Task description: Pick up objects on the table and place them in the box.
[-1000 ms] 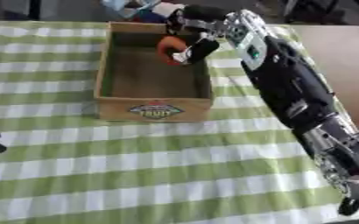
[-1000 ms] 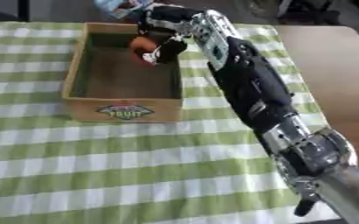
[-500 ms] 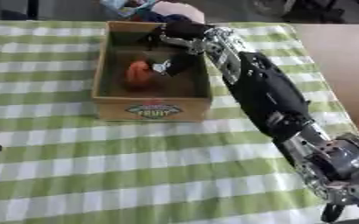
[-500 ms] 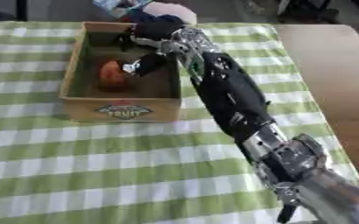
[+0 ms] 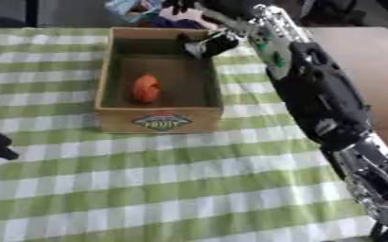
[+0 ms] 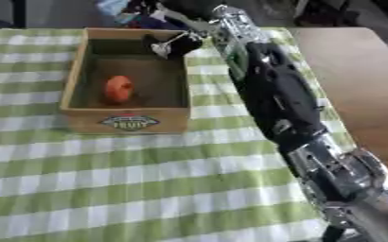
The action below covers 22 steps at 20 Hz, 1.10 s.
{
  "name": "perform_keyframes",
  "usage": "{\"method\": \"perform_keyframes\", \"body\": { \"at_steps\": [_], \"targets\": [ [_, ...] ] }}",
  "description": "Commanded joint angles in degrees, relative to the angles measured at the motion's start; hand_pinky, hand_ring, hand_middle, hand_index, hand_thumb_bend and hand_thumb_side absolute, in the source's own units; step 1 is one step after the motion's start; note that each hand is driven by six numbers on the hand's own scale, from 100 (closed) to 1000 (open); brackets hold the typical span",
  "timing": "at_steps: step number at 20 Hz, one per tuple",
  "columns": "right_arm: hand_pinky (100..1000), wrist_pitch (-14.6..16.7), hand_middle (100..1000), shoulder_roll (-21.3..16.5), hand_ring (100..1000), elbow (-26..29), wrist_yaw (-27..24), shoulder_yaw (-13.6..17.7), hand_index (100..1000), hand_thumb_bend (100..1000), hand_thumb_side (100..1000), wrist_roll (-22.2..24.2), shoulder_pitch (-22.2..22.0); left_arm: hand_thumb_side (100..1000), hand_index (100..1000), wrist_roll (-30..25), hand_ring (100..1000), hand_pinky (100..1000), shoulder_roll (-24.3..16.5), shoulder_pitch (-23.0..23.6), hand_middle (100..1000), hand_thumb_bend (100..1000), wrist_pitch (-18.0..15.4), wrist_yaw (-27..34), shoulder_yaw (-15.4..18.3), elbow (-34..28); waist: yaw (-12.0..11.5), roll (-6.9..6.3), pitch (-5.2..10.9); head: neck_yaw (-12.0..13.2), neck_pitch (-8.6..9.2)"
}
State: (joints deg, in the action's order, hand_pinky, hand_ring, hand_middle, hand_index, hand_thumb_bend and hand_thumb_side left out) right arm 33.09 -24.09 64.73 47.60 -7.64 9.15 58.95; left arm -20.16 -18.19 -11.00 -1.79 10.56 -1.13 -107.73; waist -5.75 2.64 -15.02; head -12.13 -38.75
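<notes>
Left eye view: orange object [image 5: 146, 88] lies in box [image 5: 159, 120]; right hand [image 5: 207, 45] fingers open, empty.

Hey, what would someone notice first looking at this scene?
The long black and silver right arm stretches from lower right to the far rim of the open cardboard box on the green checked tablecloth. A small orange rounded object lies alone on the box's floor.
</notes>
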Motion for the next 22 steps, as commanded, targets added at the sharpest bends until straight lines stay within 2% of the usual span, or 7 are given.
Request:
{"method": "perform_keyframes", "body": {
  "at_steps": [1, 4, 7, 11, 18, 22],
  "targets": [
    [750, -2.7, 659, -4.5, 685, 7.9, -12.0, -0.3, 887, 100, 231, -0.1, -1.9, 977, 873, 0.4, 561, 652, -0.6, 0.0, 579, 142, 0.0, -0.6, 1.0, -0.5, 0.9, -0.25, 1.3, 2.0, -0.04],
    [744, -7.0, 643, -6.9, 670, 17.1, -22.6, 0.1, 870, 100, 221, 0.1, -7.4, 981, 872, 0.4, 561, 652, -0.6, 0.2, 579, 144, 0.1, -1.1, 1.3, -0.4, 2.2, -0.1, 1.24, 3.6, -0.25],
    [739, -10.6, 622, -8.1, 649, 25.2, -31.3, 1.5, 849, 100, 270, -0.8, -13.6, 986, 873, 0.2, 563, 653, -0.5, 0.3, 581, 147, 0.0, -1.6, 1.5, -0.4, 3.3, -0.19, 0.91, 5.3, -0.18],
    [742, -12.0, 617, -7.4, 644, 33.3, -40.6, 3.9, 844, 100, 379, -1.1, -22.2, 990, 872, -0.3, 567, 654, -0.2, 0.5, 584, 149, -0.4, -2.1, 1.7, -0.4, 4.4, -0.26, 0.57, 7.1, -0.95],
    [732, -12.4, 599, -3.2, 625, 39.6, -45.2, 8.6, 827, 100, 596, -2.1, -34.3, 987, 872, -1.5, 572, 655, 0.2, 0.7, 589, 149, -1.2, -2.9, 1.6, -0.4, 5.7, -0.39, 0.08, 9.8, -2.06],
    [731, -12.7, 595, -0.5, 621, 40.6, -46.0, 10.0, 820, 100, 604, -2.9, -38.6, 984, 871, -2.6, 577, 657, 0.4, 0.8, 591, 148, -1.9, -3.0, 1.4, -0.5, 6.5, -0.53, -0.02, 10.6, -2.47]
  ]
}}
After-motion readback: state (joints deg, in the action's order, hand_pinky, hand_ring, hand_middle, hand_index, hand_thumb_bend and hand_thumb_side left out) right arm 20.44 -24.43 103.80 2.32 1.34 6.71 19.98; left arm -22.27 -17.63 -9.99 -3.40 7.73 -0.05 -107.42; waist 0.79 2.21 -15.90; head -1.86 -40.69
